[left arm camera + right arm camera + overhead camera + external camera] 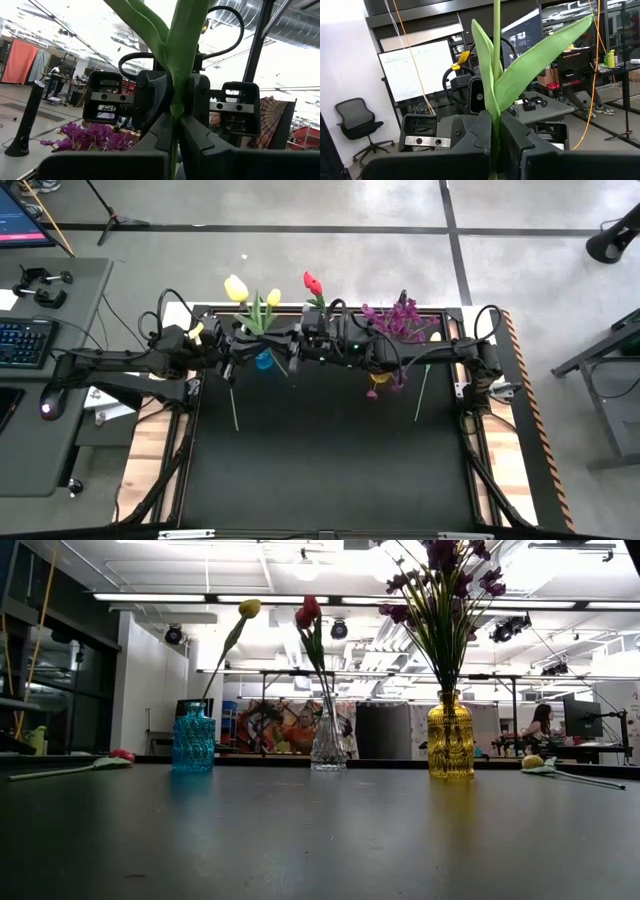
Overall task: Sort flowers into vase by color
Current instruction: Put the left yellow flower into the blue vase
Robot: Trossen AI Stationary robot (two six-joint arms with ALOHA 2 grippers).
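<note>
- Left claw (175, 125) – clamped on a green stem (182, 55), above the blue vase (193, 738) at the tabletop's (330, 470) far side; a yellow tulip (249, 608) stands in that vase.
- Right claw (495, 130) – pinched on a leafy stem (496, 65) (same flower, it seems) near the clear vase (328, 743) with its red tulip (311, 608).
- Purple sprigs (447, 580) fill the yellow vase (450, 748).
- One loose flower (545, 764) lies beside it on the right.
</note>
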